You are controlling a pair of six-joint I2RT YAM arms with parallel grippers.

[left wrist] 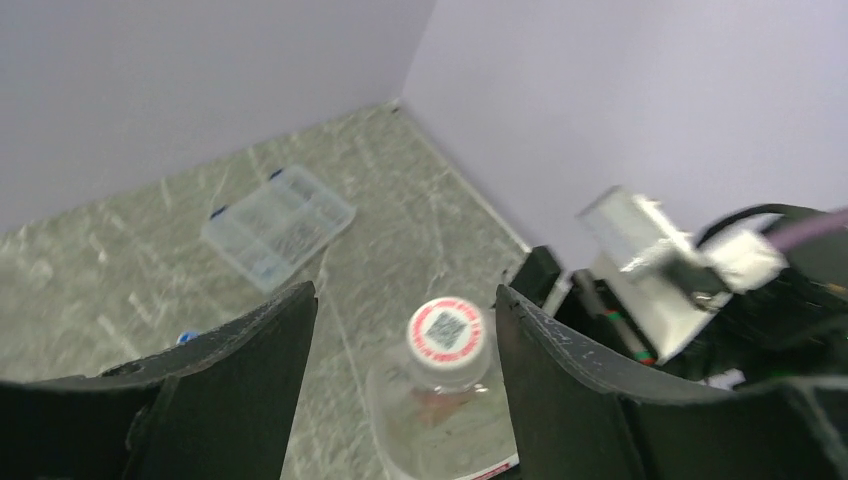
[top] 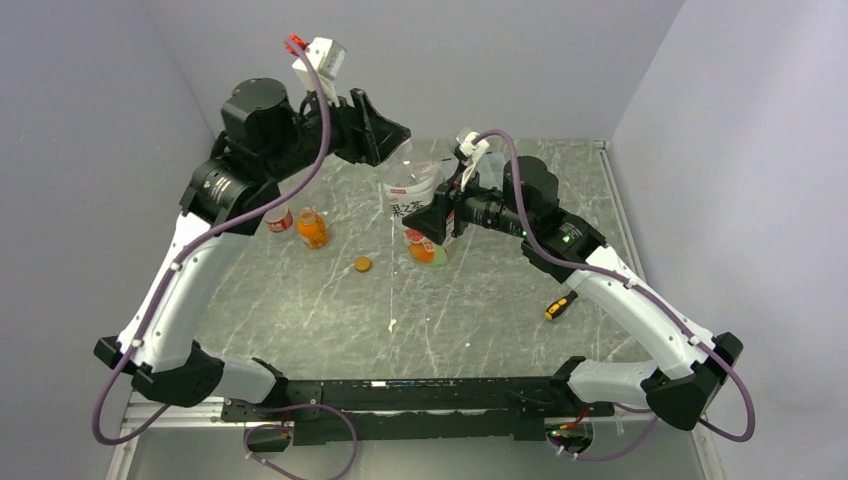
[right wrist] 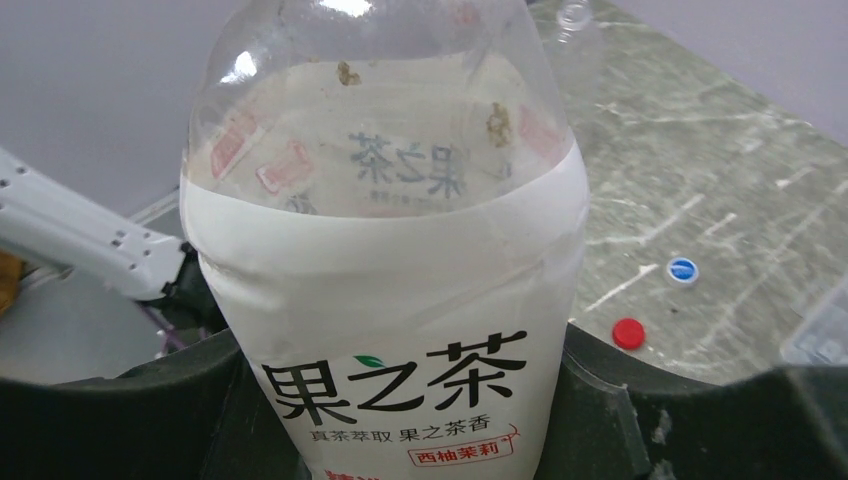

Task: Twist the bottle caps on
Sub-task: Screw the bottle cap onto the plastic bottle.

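Presently, white-labelled bottle (right wrist: 390, 330) clamped by right gripper (top: 432, 225); cap (left wrist: 445, 335) straddled by left gripper (left wrist: 405, 310), fingers (left wrist: 230, 380) spread; closing and twisting judged necessary next.

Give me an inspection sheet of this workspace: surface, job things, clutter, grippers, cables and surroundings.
Surface: grey marbled table, one small white speck.
Job's things: white-labelled bottle upright, whitish cap on its neck; small orange bottle and red-labelled bottle at left; orange cap, red cap, blue cap loose.
Clutter: screwdriver, clear compartment box.
Grippers: left gripper open, astride the whitish cap, gaps both sides; right gripper shut on the white-labelled bottle.
Cables: purple cables along both arms, looping by the bases.
Surroundings: plain pale walls; nothing else seen.
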